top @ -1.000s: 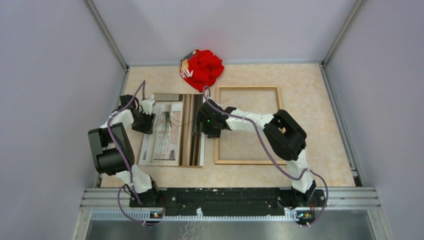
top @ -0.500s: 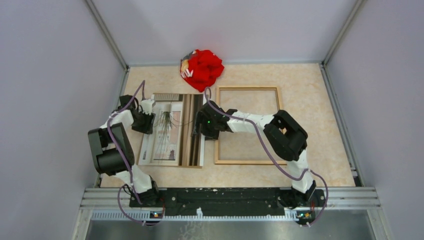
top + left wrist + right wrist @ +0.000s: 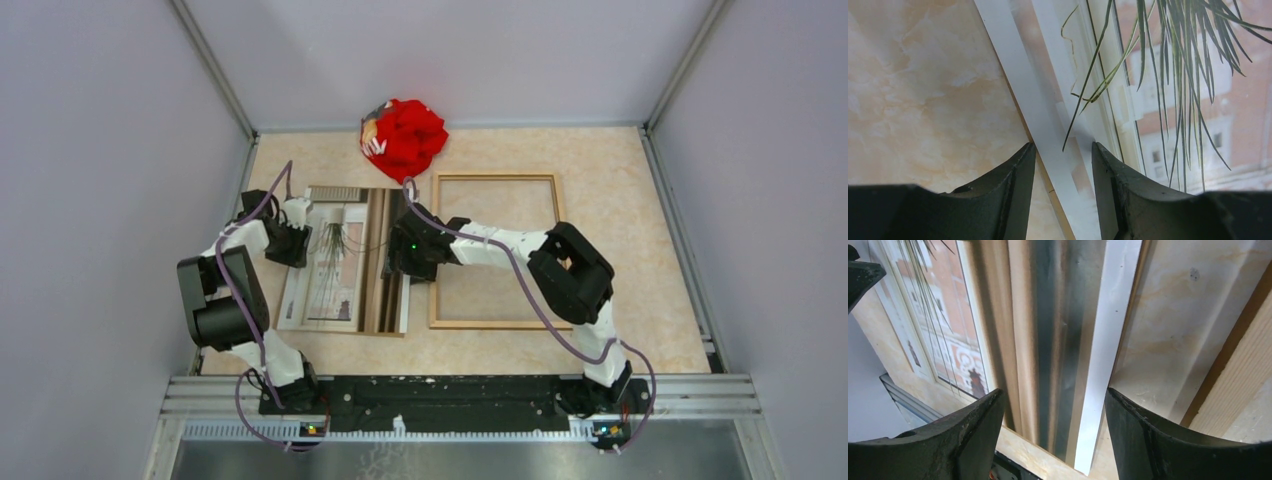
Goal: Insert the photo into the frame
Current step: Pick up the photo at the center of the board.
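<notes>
Right gripper has moved slightly; jaws stand wide apart over the photo's right edge, unclamped. Left gripper is narrowly parted, straddling its left edge.

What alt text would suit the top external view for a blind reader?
A photo lies picture-up on the table, the left end effector at its left edge and the right end effector at its right edge. The empty frame lies to its right, a red cloth behind.
</notes>
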`<state>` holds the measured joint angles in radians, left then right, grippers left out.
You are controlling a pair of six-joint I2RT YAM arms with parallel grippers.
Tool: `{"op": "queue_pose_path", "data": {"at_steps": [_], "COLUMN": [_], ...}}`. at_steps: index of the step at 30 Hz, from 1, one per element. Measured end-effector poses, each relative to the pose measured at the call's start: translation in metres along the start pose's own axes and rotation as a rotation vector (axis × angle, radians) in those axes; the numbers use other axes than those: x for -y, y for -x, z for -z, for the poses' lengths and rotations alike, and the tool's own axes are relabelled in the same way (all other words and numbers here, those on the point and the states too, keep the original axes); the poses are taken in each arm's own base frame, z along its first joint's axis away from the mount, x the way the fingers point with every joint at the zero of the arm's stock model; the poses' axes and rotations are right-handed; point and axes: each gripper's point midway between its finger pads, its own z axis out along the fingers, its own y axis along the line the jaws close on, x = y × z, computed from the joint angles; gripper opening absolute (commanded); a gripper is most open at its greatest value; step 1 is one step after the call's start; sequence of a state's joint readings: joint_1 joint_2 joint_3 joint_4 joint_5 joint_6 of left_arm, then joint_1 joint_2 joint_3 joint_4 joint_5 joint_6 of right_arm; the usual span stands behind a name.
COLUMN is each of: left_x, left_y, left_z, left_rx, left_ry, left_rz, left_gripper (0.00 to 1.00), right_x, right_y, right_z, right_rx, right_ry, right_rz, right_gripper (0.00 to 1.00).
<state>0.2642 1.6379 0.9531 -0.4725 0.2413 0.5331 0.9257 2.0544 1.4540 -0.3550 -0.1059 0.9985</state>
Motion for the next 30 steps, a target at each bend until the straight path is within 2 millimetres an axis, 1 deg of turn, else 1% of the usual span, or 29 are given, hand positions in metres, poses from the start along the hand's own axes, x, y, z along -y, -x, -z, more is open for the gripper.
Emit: {"op": "queue_pose_path", "data": {"at_steps": [11, 16, 18, 23, 25, 27, 30], "left_x": [0.004, 0.004, 0.004, 0.004, 0.004, 0.004, 0.004], "left_y": [0.003, 0.003, 0.003, 0.003, 0.003, 0.003, 0.003], "left_z": [-0.002, -0.002, -0.002, -0.002, -0.002, -0.002, -0.002], "left_rx": [0.003, 0.003, 0.003, 0.004, 0.004, 0.004, 0.004], "left_ry": [0.0, 0.001, 0.001, 0.002, 0.002, 0.002, 0.002], "left_rz": [-0.01, -0.01, -0.011, -0.011, -0.011, -0.012, -0.012], "left_gripper": [0.51, 0.51, 0.51, 0.5, 0.5, 0.5, 0.5], "right_x": [-0.003, -0.011, -0.02, -0.042, -0.048, -0.049, -0.042], "right_y": [0.0, 0.004, 0.007, 0.007, 0.009, 0.009, 0.005], "right_z": [0.007, 0.014, 0.019, 0.044, 0.048, 0.047, 0.042], "right_rx": [-0.006, 0.007, 0.025, 0.061, 0.066, 0.066, 0.052], "right_ry": [-0.027, -0.005, 0.038, 0.201, 0.248, 0.273, 0.268], "right_rz": [0.027, 0.033, 0.031, -0.015, -0.034, -0.05, -0.072], "right_gripper": [0.71, 0.71, 0.71, 0.7, 0.7, 0.69, 0.68]}}
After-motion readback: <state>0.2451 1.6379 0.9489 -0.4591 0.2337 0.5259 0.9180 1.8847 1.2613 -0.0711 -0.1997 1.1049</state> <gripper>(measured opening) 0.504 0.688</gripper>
